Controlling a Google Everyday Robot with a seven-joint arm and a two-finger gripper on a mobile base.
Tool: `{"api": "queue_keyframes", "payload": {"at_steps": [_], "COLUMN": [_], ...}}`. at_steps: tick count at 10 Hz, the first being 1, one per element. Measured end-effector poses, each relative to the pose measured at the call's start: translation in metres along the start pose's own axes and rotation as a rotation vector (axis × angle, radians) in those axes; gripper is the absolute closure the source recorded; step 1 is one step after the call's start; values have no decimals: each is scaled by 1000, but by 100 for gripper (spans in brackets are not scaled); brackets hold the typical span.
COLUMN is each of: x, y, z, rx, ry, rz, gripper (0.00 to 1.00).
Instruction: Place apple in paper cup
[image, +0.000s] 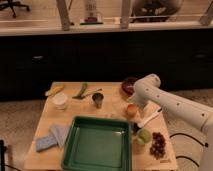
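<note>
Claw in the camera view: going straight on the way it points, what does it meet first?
Probably the apple: the claw hangs just above it, pointing down at the table. Whether they already touch is unclear.

Warm, dim overhead light falls on the pale wooden table (44, 120). The dark cabinet fronts (75, 60) across the middle sink into shadow, and the upper strip is brighter. The white arm's gripper (132, 103) hangs right of centre, just above the red-orange round apple (132, 111), evenly lit.

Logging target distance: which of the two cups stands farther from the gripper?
The white paper cup, beside the banana; the dark metallic cup sits midway toward the gripper, which is at the apple.
</note>
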Motion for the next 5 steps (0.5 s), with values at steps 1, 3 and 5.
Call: {"api": "queue_keyframes", "payload": {"at_steps": [1, 3, 5], "x": [-1, -4, -8], "y": [0, -1, -3], "z": [2, 6, 10], "rx": [-3, -6, -6], "ry": [-10, -27, -39], "rz": [-8, -24, -41], "gripper": [20, 20, 28]}}
